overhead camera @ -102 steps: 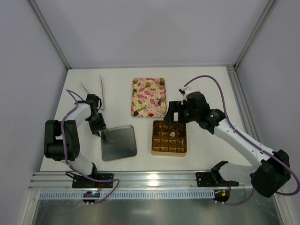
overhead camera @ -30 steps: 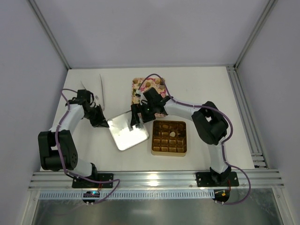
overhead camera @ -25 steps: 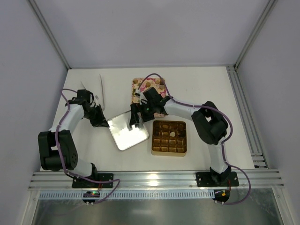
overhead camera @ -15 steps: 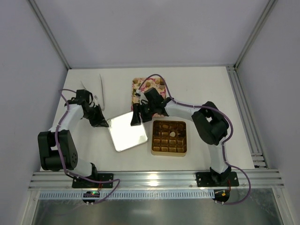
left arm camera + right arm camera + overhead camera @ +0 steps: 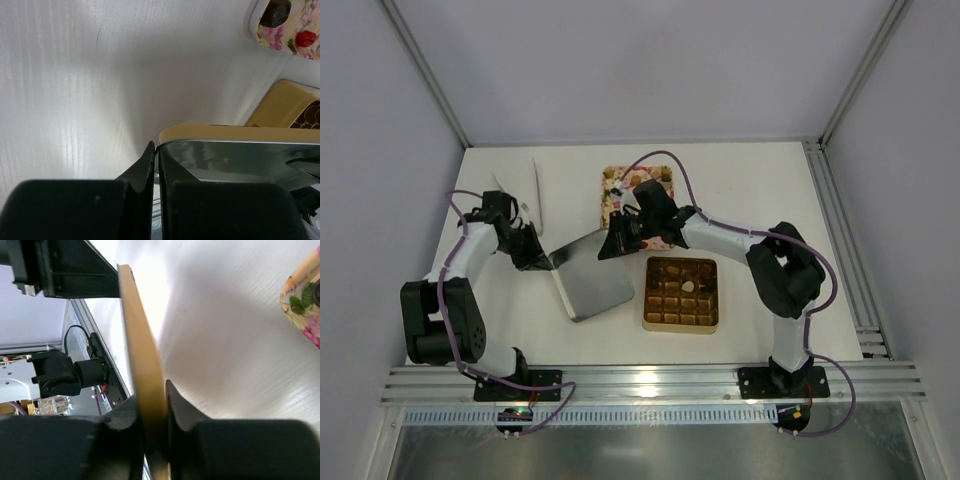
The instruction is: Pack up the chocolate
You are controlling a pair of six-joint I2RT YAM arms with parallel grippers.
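Chocolate [image 5: 638, 181] pieces lie on the pink floral tray [image 5: 660, 237], and one pale piece [image 5: 688, 285] sits in the gold gridded box [image 5: 681, 320]. Between the arms a gold-rimmed lid with a mirror inside [image 5: 592, 278] is held tilted off the table. My left gripper [image 5: 542, 262] is shut on its left corner [image 5: 156, 146], the mirror face [image 5: 240, 160] showing beside the fingers. From the tray side, my right gripper [image 5: 611, 246] is shut on the lid's gold rim [image 5: 151, 392]. A dark chocolate [image 5: 275, 12] on the tray corner shows in the left wrist view.
Two white strips [image 5: 535, 195] lie at the back left of the white table. The tray's edge [image 5: 305, 300] lies just behind my right gripper. The gold box [image 5: 295, 107] stands right of the lid. A metal rail [image 5: 640, 385] runs along the table's near edge.
My right gripper has shut on the lid's rim beside the tray. The lid has tipped, its mirror face going from bright to dark. The left gripper has kept its hold.
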